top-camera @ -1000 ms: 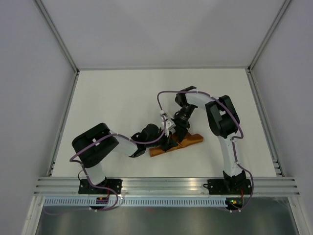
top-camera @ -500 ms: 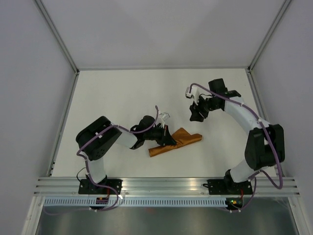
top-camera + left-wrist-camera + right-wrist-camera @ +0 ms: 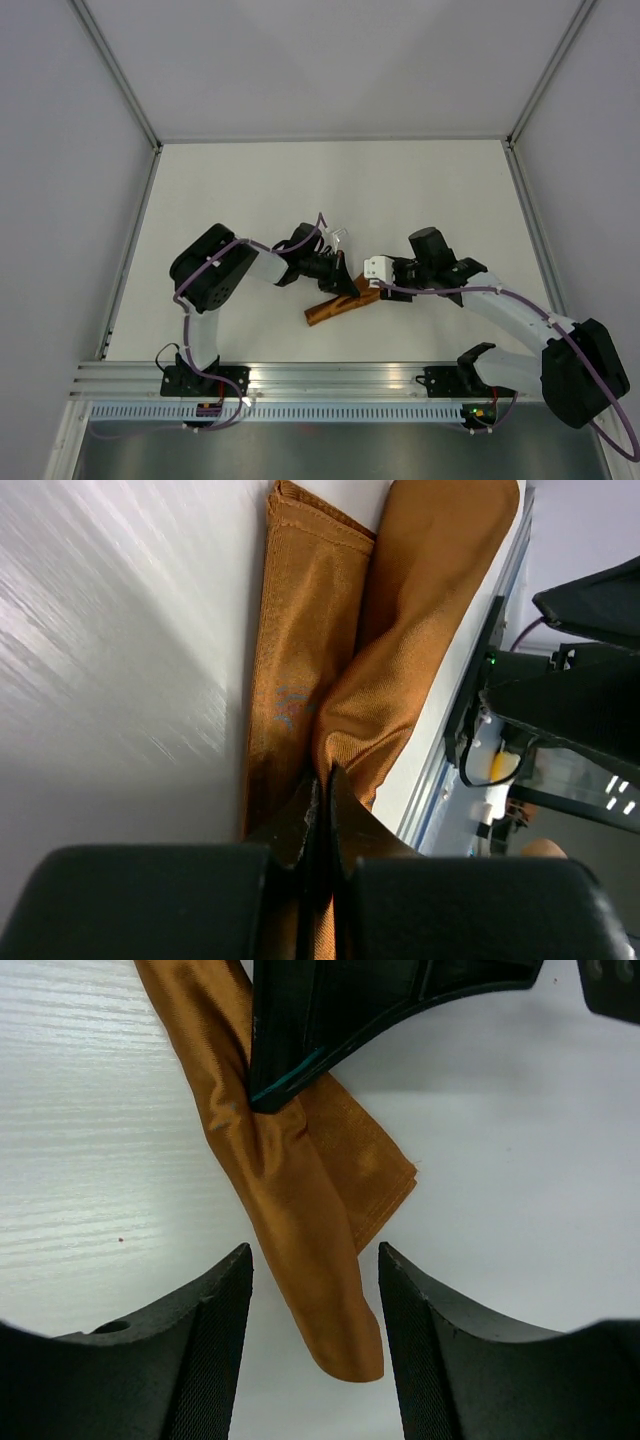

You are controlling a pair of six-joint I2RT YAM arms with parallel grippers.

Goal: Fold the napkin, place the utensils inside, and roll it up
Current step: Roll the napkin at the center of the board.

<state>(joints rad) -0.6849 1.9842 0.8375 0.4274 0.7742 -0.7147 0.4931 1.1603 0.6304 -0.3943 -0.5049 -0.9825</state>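
The napkin [image 3: 335,307] is a narrow rust-brown bundle lying slantwise on the white bench [image 3: 250,190], about midway between the two arm bases and nearer the front than the back. In the top view its near end points toward the left arm's side, and its far end runs up under both hands.

From the right wrist camera you can see the napkin [image 3: 300,1210] as a rounded roll ending in a smooth closed tip, with a flatter hemmed flap sticking out beside it. The left wrist camera shows the cloth [image 3: 300,670] as two long folds lying side by side, one with a stitched edge at its far end.

Your left hand [image 3: 347,285] is clenched on the napkin. In its own view the left hand [image 3: 322,798] has its fingers pressed together with fabric pinched between them. The same hand [image 3: 330,1010] shows in the right wrist view as a dark finger coming down onto the roll.

Your right hand [image 3: 368,290] is released. In its own view the right hand [image 3: 312,1260] has its fingers spread to either side of the roll's tip and gripping nothing. You cannot tell from here whether they brush the cloth.

An aluminium rail [image 3: 340,378] runs along the bench's front edge at the arm bases.
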